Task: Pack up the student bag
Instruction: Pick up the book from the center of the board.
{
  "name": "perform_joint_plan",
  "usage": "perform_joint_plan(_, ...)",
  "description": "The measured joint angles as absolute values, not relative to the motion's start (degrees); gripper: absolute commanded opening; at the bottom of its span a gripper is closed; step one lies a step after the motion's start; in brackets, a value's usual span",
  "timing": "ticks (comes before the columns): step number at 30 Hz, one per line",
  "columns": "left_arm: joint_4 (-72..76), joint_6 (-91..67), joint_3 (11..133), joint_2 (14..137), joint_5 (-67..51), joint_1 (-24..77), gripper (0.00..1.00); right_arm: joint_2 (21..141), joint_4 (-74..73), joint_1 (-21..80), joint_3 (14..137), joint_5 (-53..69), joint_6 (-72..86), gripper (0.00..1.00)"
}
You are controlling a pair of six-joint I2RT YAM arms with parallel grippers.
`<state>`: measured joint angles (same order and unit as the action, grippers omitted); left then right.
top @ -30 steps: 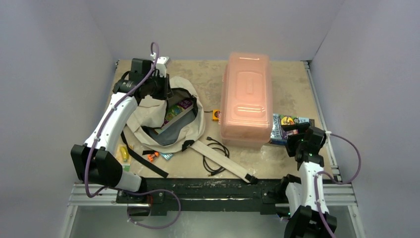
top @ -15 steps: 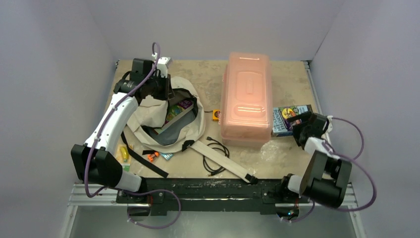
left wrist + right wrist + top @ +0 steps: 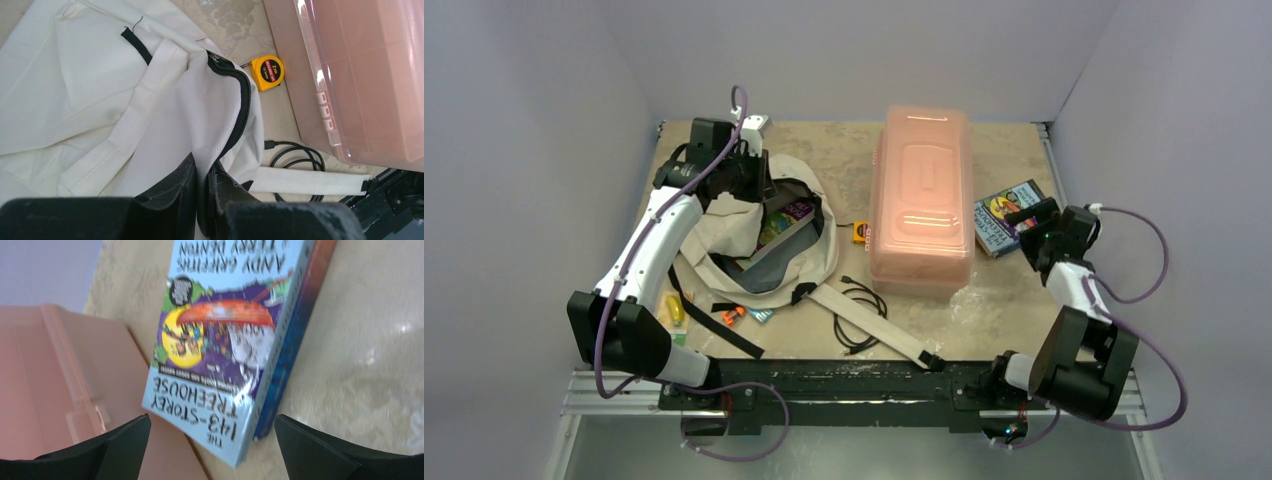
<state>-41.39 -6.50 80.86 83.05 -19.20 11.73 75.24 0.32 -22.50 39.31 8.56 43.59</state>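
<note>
Left fingers (image 3: 175,187) are clenching the cream fabric backpack (image 3: 724,228) open, purple book (image 3: 786,218) inside; released right fingers (image 3: 122,442) are hovering over an unpacked colourful paperback (image 3: 220,340).

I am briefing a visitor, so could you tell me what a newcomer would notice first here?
A large translucent pink box dominates the centre. Left of it the cream student bag lies open, a fold of its fabric pinched in the shut left gripper. On the box's right, the open right gripper hovers over a colourful paperback book.
</note>
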Motion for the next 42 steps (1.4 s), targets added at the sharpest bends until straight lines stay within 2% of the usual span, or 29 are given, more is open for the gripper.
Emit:
perform_joint_plan(3,-41.4,-6.5,80.9,83.0,-19.4,11.7,0.10,70.5,1.0,-22.5,33.0,13.0,46.6,0.99)
perform_joint_plan(7,-41.4,-6.5,80.9,83.0,-19.6,11.7,0.09,70.7,4.3,-22.4,26.4,19.2,51.4,0.98)
perform_joint_plan(11,-41.4,-6.5,80.9,83.0,-19.6,11.8,0.09,72.4,10.2,-22.4,21.6,23.3,56.1,0.85)
perform_joint_plan(20,-41.4,-6.5,80.9,83.0,-19.6,11.8,0.09,81.8,33.1,-22.4,17.1,25.5,67.4,0.83)
perform_joint_plan(23,-41.4,-6.5,80.9,83.0,-19.6,11.8,0.09,83.4,38.4,-22.4,15.7,25.0,70.0,0.70)
perform_joint_plan(29,-41.4,-6.5,80.9,83.0,-19.8,11.8,0.09,85.1,44.8,-22.4,14.7,23.8,72.5,0.52)
perform_joint_plan(37,-41.4,-6.5,80.9,83.0,-20.0,11.8,0.09,84.9,46.2,-22.4,14.2,23.6,72.2,0.02)
perform_joint_plan(42,-41.4,-6.5,80.9,83.0,-20.2,11.8,0.09,73.7,33.3,-22.4,16.5,22.7,68.8,0.00)
